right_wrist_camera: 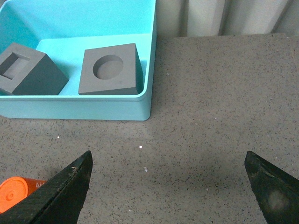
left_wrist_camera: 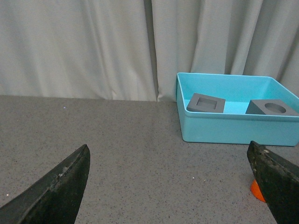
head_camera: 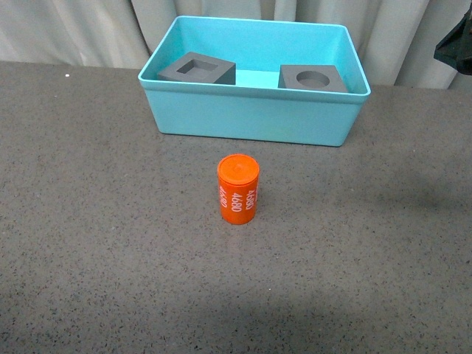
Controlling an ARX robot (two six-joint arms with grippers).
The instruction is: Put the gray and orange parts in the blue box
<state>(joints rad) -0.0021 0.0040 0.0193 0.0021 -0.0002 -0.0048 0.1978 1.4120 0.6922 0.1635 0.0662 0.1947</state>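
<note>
The blue box (head_camera: 251, 118) stands at the back of the table. Inside it sit two gray cubes: one with a square recess (head_camera: 196, 69) on the left, one with a round recess (head_camera: 313, 77) on the right. The orange cylinder (head_camera: 238, 189) with white numbers stands upright on the table in front of the box. The tip of my right gripper shows in the front view. My left gripper (left_wrist_camera: 170, 186) is open over bare table, with the orange cylinder (left_wrist_camera: 257, 189) peeking behind one finger. My right gripper (right_wrist_camera: 168, 186) is open, empty, near the box (right_wrist_camera: 147, 100) and the round-recess cube (right_wrist_camera: 110, 70).
Pale curtains (head_camera: 88, 29) hang behind the dark speckled table (head_camera: 96, 221). The dark tip of my right gripper shows at the far right edge of the front view.
</note>
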